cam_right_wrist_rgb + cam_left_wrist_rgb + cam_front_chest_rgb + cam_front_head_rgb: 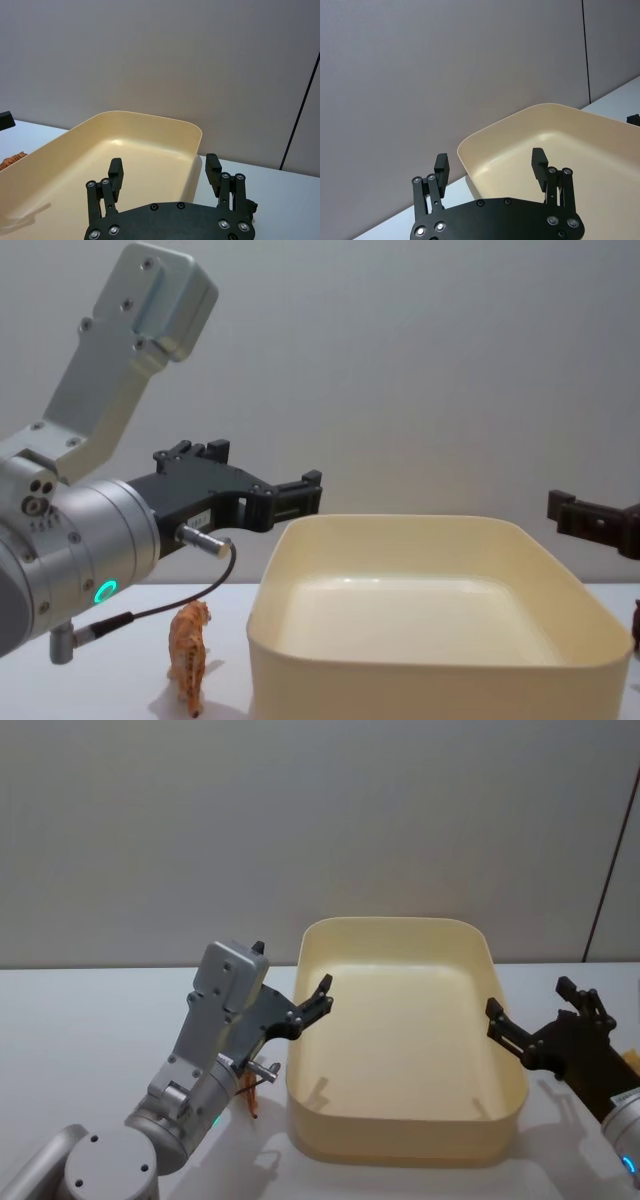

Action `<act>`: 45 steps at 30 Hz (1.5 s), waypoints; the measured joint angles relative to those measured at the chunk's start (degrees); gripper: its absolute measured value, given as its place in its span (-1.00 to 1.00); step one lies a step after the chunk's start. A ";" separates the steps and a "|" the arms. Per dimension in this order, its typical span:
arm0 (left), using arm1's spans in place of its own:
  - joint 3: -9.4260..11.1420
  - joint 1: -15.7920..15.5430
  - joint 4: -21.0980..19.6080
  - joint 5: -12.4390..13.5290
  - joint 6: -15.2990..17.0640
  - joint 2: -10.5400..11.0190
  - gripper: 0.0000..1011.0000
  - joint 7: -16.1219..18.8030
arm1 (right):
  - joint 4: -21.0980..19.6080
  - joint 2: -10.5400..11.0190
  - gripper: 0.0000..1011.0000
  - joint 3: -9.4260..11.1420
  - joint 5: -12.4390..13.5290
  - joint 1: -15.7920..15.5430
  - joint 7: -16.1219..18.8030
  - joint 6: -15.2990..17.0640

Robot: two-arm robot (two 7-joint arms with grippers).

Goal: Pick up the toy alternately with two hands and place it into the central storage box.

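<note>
**Both claws wide and empty at the tub's sides, the tiger waiting on the table**

The left gripper point(490, 161) hangs just outside the left wall of the central storage box point(400, 1138), a little above its rim, fingers spread wide with nothing between them; the right gripper point(164, 167) mirrors it at the right wall, likewise wide and empty. Each claw points inward across the tub. This reads as a ready stance, one arm per side, so that either can take its turn without crossing the other. The box sits in the middle of the white table point(80, 1020), between the arms, where both can reach it; its floor is bare, so by my judgement nothing has been delivered.

The toy point(188, 652) — a small orange tiger figurine — stands upright on the table just beside the box's near left corner, below the left arm and its dangling cable point(205, 592); it touches neither the tub nor the claw. Standing on the left, it is most likely the left gripper's to fetch; the claw sits higher and farther forward than the tiger, so it would have to draw back and tip down. The narrow body suggests a pinch across the flanks; a careless nudge could topple it.
</note>
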 joint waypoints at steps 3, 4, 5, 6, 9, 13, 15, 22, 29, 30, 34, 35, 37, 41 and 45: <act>0.00 0.00 0.00 0.00 0.00 0.00 0.98 0.00 | 0.00 0.00 0.98 0.00 0.00 0.00 0.00 0.00; 0.00 0.00 0.00 0.00 0.00 0.00 0.98 0.00 | 0.00 0.00 0.98 0.00 0.00 0.00 0.00 0.00; 0.00 0.00 0.00 0.00 0.00 0.00 0.98 0.00 | 0.00 0.00 0.98 0.00 0.00 0.00 0.00 0.00; 0.00 0.00 0.00 0.00 0.00 0.00 0.98 0.00 | 0.00 0.00 0.98 0.00 0.00 0.00 0.00 0.00; 0.00 0.00 0.00 0.00 0.00 0.00 0.98 0.00 | 0.00 0.00 0.98 0.00 0.00 0.00 0.00 0.00; 0.00 0.00 0.00 0.00 0.00 0.00 0.98 0.00 | 0.00 0.00 0.98 0.00 0.00 0.00 0.00 0.00; 0.00 0.00 0.00 0.00 0.00 0.00 0.98 0.00 | 0.00 0.00 0.98 0.00 0.00 0.00 0.00 0.00; -0.01 0.00 0.00 0.00 0.00 0.00 0.98 0.00 | 0.00 0.00 0.98 0.00 0.00 0.00 0.00 0.00; -0.08 0.23 -0.98 -0.45 2.06 -0.01 0.98 -0.02 | 0.00 0.00 0.98 0.00 0.00 0.00 0.00 0.00; -0.10 0.29 -1.19 -0.59 2.48 0.02 0.98 -0.02 | 0.00 0.00 0.98 0.00 0.00 0.00 0.00 0.00; -0.28 0.76 -2.62 -1.54 4.88 0.40 0.98 0.23 | 0.00 0.00 0.98 0.00 0.00 0.00 0.00 0.00; -0.38 1.07 -3.37 -2.11 6.16 0.64 0.98 0.54 | 0.00 0.00 0.98 0.00 0.00 0.00 0.00 0.00; -0.52 1.41 -4.10 -2.69 7.48 0.89 0.98 0.91 | 0.00 0.00 0.98 0.00 0.00 0.00 0.00 0.00; -0.92 2.34 -5.98 -4.30 10.53 1.62 0.98 1.97 | 0.00 0.00 0.98 0.00 0.00 0.00 0.00 0.00; -1.43 3.19 -7.62 -6.33 14.08 2.33 0.98 3.21 | 0.00 0.00 0.98 0.00 0.00 0.00 0.00 0.00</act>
